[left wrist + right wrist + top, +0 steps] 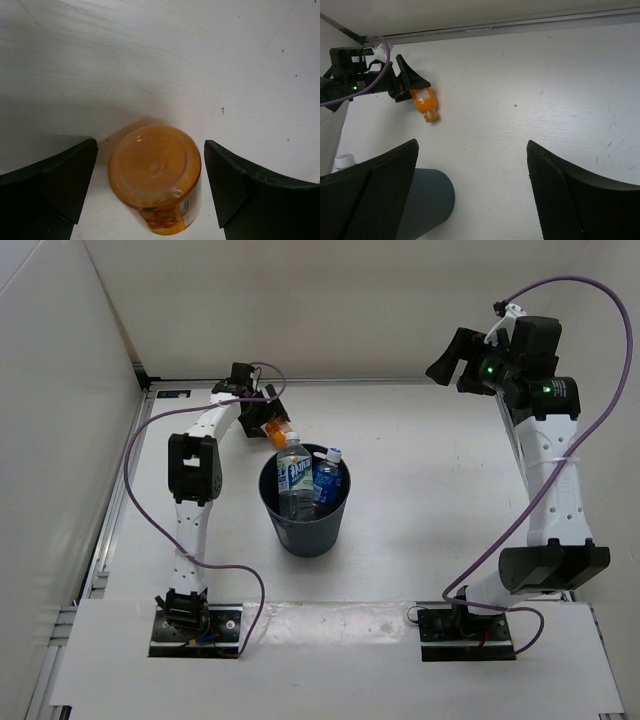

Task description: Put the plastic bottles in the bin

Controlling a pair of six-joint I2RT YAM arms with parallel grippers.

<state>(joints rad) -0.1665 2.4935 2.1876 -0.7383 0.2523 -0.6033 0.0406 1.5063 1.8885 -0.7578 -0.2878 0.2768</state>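
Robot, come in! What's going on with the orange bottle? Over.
Left gripper open, straddling orange bottle, not gripping. Right gripper open, empty. Nothing blocks bin.

The bin (305, 525) stands mid-table (430, 470) with bottles (292, 472) upright in it. Behind it, to the left, the short bottle (424, 102) stands on end between the left gripper's (151, 182) spread fingers, touching neither.

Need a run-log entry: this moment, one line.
left gripper: open, straddling orange bottle | right gripper: open, empty | bin: two bottles showing
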